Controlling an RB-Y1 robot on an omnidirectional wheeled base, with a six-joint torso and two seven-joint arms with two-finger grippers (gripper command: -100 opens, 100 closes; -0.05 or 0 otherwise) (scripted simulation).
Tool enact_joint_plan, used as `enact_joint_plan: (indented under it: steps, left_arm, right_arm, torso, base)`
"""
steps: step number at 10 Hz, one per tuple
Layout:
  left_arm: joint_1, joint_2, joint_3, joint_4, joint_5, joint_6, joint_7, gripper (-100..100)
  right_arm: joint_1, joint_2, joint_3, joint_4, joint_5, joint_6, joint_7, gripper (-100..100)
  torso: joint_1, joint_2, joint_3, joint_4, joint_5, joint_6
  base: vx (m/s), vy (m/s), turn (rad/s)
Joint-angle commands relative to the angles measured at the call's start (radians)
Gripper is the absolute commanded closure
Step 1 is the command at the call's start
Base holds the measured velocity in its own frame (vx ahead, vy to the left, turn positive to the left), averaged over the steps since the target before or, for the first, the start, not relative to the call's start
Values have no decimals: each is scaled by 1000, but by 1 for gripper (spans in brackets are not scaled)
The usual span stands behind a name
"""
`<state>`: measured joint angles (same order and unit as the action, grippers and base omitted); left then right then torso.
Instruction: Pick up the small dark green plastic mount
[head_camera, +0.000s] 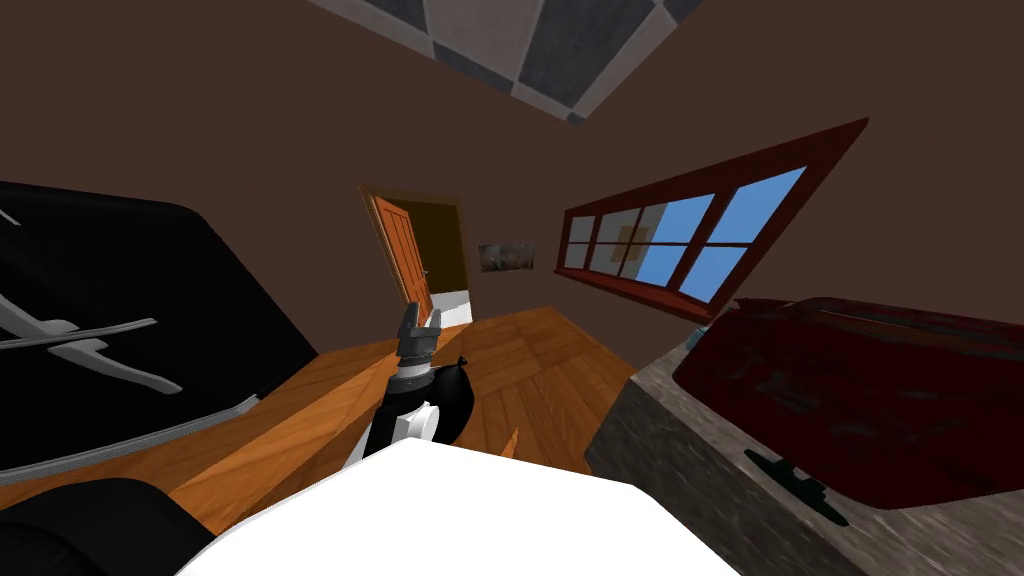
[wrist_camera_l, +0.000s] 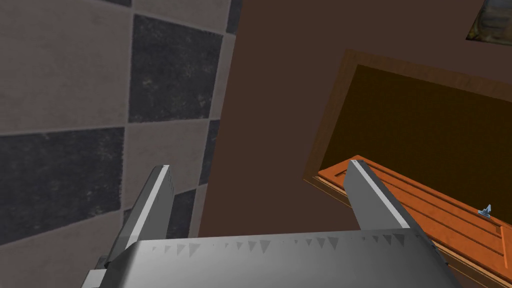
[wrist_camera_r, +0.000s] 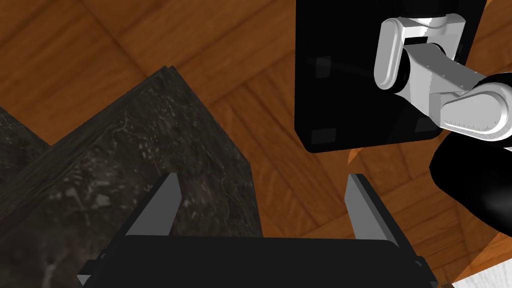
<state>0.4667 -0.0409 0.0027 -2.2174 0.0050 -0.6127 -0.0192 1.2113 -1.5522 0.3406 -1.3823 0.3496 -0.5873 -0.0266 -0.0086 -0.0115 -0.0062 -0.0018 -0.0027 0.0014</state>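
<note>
Head cam: small dark green flat mount (head_camera: 797, 485) lies on grey stone counter (head_camera: 690, 470) to my right, just beside glossy dark red box (head_camera: 870, 400), so I reckon a reach may clip box or counter edge; L wrist: left gripper (wrist_camera_l: 258, 165) fingers wide apart, empty; R wrist: right gripper (wrist_camera_r: 262, 176) likewise spread, empty, by counter's corner.

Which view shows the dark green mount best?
The head view: the mount lies on the stone counter beside the dark red case. The right wrist view faces the counter's corner and floor; the left wrist view faces a door.
</note>
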Motion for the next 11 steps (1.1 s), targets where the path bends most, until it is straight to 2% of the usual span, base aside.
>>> enact_joint_plan:
  steps: [1, 2, 3, 4, 6, 7, 8, 9, 10, 11]
  left_arm:
    - [0, 0, 0, 0, 0, 0, 0, 0]
    - [0, 0, 0, 0, 0, 0, 0, 0]
    - [0, 0, 0, 0, 0, 0, 0, 0]
    - [0, 0, 0, 0, 0, 0, 0, 0]
    - [0, 0, 0, 0, 0, 0, 0, 0]
    - [0, 0, 0, 0, 0, 0, 0, 0]
    - [0, 0, 0, 0, 0, 0, 0, 0]
    - [0, 0, 0, 0, 0, 0, 0, 0]
    - [0, 0, 0, 0, 0, 0, 0, 0]
    - [0, 0, 0, 0, 0, 0, 0, 0]
  right_arm:
    - [1, -50, -8, 32, 3, 11, 4, -100]
    - [1, -51, -8, 32, 3, 11, 4, -100]
    - [6, -87, -22, 53, 1, 21, 11, -100]
    - [6, -92, -22, 53, 1, 21, 11, -100]
    - [10, -160, -51, 83, -6, 39, 25, -100]
    - [10, -160, -51, 83, -6, 39, 25, -100]
    - [5, -206, -77, 96, -13, 50, 37, -100]
    - [5, -206, -77, 96, -13, 50, 37, -100]
    - [-3, -229, -95, 92, -19, 53, 45, -100]
    - [-3, -229, -95, 92, -19, 53, 45, -100]
  torso:
    - [0, 0, 0, 0, 0, 0]
    - [0, -2, -1, 0, 0, -1]
    - [1, -1, -1, 0, 0, 0]
    - [0, -2, -1, 0, 0, -1]
    - [0, -2, -1, -1, 0, -1]
    - [-2, -6, -3, -1, 0, -1]
    - [-1, -4, -2, -1, -1, 0]
    - [-2, -7, -4, -2, 0, -2]
    - [-1, -6, -4, -2, 0, 0]
    - [6, -7, -4, -2, 1, -1]
  base:
    - [124, -56, 155]
    - [106, -61, 100]
    - [105, -74, 163]
    - [88, -68, 103]
    - [148, -97, 189]
    - [132, -99, 96]
    - [174, -114, 255]
    - [163, -92, 153]
    - [181, 12, 133]
    - [136, 56, 88]
